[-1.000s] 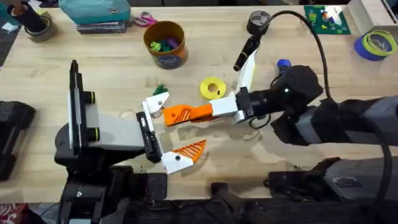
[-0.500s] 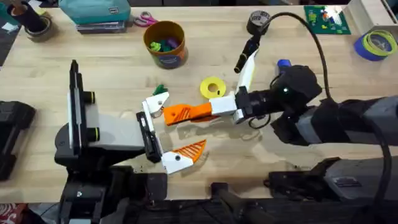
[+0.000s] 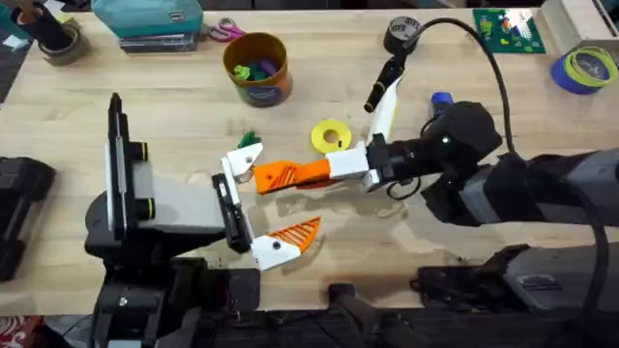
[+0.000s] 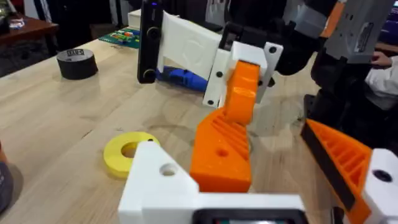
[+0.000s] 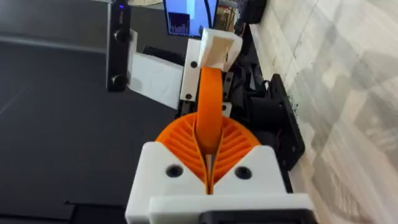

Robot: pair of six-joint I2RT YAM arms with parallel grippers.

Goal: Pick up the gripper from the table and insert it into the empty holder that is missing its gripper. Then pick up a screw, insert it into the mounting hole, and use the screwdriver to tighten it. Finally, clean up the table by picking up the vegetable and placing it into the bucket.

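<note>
Pale wood-grain planks made up the tabletop (image 3: pixel 145 116), its near edge crowded by the two dark arm bases. Nearest, the left claw (image 3: pixel 259 208) stood spread wide: one white finger carried an orange ribbed pad (image 3: pixel 295 232), while the other was the bare white holder (image 3: pixel 242 161), angular and smooth with a round screw hole. Against that holder lay the tip of the gripper (image 3: pixel 280 175), an orange wedge with a ribbed face; whether it was seated there could not be told. Its other end was pinched by the right claw (image 3: pixel 340 166), whose two orange pads were pressed together on its thin edge. From the left wrist the wedge (image 4: pixel 225 149) sat just beside the white holder (image 4: pixel 163 180), with the right claw's white fingers (image 4: pixel 239 71) clamped behind it. Just past the wedge a yellow ring-shaped disc (image 3: pixel 331 136) lay flat, and a scrap of green, the vegetable (image 3: pixel 249 140), showed just beyond the holder. A blue object (image 3: pixel 441 100) peeked out behind the right arm. Farther back stood the bucket (image 3: pixel 257 68), a tan cylinder with a dark blue base band, holding small colourful pieces. Along the far edge sat a black tape roll (image 3: pixel 402 34), a blue-and-yellow roll (image 3: pixel 585 70), a green board (image 3: pixel 507 29), a teal pouch (image 3: pixel 147 19) and pink-handled scissors (image 3: pixel 225 32).
</note>
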